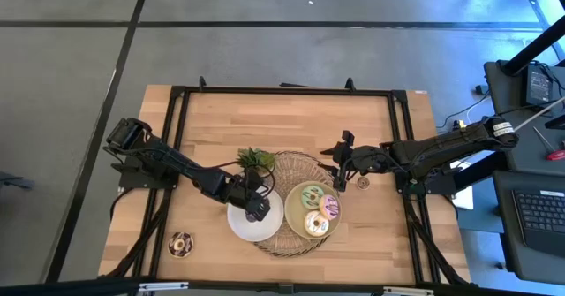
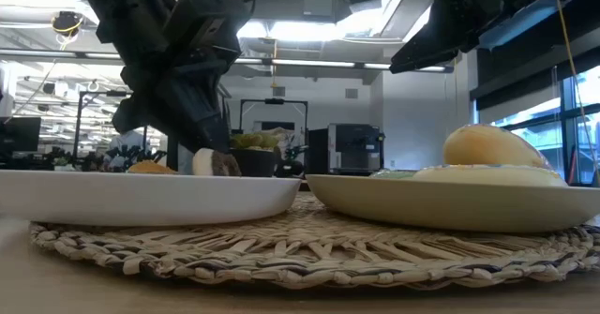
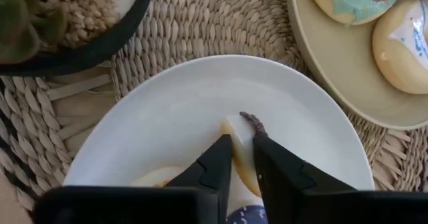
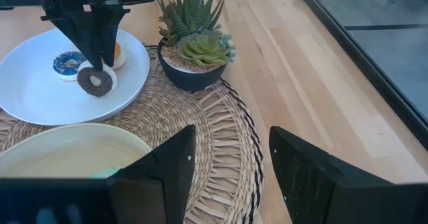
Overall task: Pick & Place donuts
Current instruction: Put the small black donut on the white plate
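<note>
My left gripper is down over the round white plate, shut on a small chocolate-frosted donut. A blue-frosted mini donut and an orange one lie flat on that plate. The pale-green plate carries a green, a pink and a white-yellow donut. A chocolate donut lies on the table near its near-left corner, and a tiny brown ring lies below my right gripper. That gripper hovers open at the mat's right edge. My left gripper pinches the chocolate-frosted donut by its upper rim between its two fingertips, coming from above and pointing down. The donut stands on edge below the fingers, frosted face toward the table's right. Whether its lower edge touches the white plate, I cannot tell.
Both plates sit on a round woven mat. A dark pot with green succulents stands on the mat's far-left part, close to my left arm. Black frame rails border the table. Bare wood lies toward the far edge and the right.
</note>
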Robot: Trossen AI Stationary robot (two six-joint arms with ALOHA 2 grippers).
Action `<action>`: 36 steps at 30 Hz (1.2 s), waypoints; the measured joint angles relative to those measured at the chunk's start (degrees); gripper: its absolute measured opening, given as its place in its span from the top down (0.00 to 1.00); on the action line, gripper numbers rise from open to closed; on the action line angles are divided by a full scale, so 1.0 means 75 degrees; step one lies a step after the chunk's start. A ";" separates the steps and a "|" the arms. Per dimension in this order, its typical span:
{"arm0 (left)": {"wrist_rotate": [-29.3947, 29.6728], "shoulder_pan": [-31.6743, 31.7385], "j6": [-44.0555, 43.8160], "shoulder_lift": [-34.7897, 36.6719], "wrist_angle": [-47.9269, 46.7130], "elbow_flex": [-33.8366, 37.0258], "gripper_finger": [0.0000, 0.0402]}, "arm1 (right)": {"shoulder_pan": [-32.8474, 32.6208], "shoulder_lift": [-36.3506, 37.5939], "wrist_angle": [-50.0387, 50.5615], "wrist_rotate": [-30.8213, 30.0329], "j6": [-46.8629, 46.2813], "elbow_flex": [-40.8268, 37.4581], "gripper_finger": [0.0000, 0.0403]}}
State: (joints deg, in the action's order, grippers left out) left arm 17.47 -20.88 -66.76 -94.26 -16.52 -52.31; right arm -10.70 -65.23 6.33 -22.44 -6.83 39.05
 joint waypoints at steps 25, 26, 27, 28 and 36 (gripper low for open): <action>-0.0712 0.0265 0.0381 0.0003 -0.0381 0.0000 0.65 | 0.0002 0.0000 0.0000 0.0003 0.0007 0.0000 0.53; -0.0728 0.0265 0.0335 0.0003 -0.0426 0.0000 0.65 | 0.0001 0.0000 0.0001 0.0003 0.0023 0.0000 0.53; -0.0728 0.0265 0.0332 0.0003 -0.0447 0.0000 0.65 | 0.0003 0.0000 0.0007 0.0001 0.0070 0.0000 0.52; -0.0744 0.0265 0.0338 0.0003 -0.0447 0.0000 0.64 | 0.0000 0.0000 0.0012 0.0003 0.0123 0.0000 0.53; -0.0708 0.0265 0.0390 0.0111 -0.0457 -0.0006 0.64 | 0.0001 0.0000 0.0020 0.0000 0.0147 0.0000 0.53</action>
State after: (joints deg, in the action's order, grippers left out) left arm 12.16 -18.90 -63.84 -93.43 -19.95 -52.36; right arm -10.69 -65.23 6.48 -22.44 -5.73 39.05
